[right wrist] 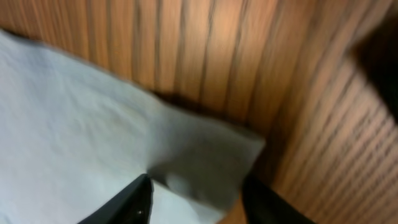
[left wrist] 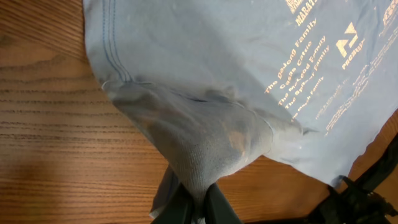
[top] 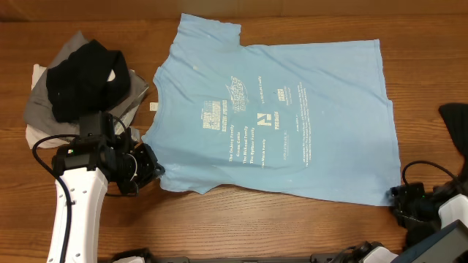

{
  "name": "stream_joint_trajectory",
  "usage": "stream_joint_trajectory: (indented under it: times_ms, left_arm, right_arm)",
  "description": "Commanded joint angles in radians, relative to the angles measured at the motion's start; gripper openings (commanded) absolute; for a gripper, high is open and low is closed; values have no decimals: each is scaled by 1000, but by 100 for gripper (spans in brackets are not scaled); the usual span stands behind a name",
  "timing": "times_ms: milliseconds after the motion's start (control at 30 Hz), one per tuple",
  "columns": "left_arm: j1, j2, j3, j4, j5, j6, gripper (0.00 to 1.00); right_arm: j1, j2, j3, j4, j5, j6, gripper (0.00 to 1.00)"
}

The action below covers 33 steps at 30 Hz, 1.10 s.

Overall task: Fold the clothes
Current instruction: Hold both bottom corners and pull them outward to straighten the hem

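Sky-blue T-shirt pinched tight by the left gripper.
One corner is seen between the right gripper's parted jaws.

Wood-grain counter, brown boards running side to side. Spread across the middle and right of it is the sky-blue T-shirt, print side up, pale lettering down the centre, collar toward the left, sleeves at the far and near left. It lies mostly flat, but the near-left sleeve is drawn up off the wood into a peak. Over at the far left sits a heap: a grey garment and a white one underneath, a black garment bunched on top. Between heap and shirt, a small white label sticks out from the shirt's collar. At the right edge, a second dark garment, partly out of view.
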Motion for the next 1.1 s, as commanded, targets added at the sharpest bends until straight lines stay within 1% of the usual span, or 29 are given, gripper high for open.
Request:
stream_joint_trajectory:
  times_ms: [0,133,233,300,433,633,733,800,1067]
  left_arm:
    - [-2,-3,16,1,-8,27,8]
    - [-2,-3,16,0,-5,27,8]
    - [-2,-3,16,0,-5,27,6]
    - [-2,-3,16,-10,-5,27,4]
    - [-2,-7,16,-36,-6,18,4]
    - [-2,-87,16,-54,-6,-19,4]
    - [-2,-135,16,5,-18,-17,8]
    - [-2,-136,16,45,-18,0,8]
    - [-2,-25,16,118,-42,29,6]
  right_arm:
    - [2,33,-20,10,13,14,5]
    - [2,31,9,-50,6,-3,4]
    - [2,17,90,-148,-2,-44,4]
    - [2,-5,153,-226,-21,-53,4]
    - [2,-71,250,-315,-54,-54,4]
    - [3,-153,372,-422,-68,-53,4]
    - [14,-154,392,-410,-116,-49,4]
    - [32,-138,392,-386,-137,-44,4]
    - [159,-59,392,-206,-141,37,4]
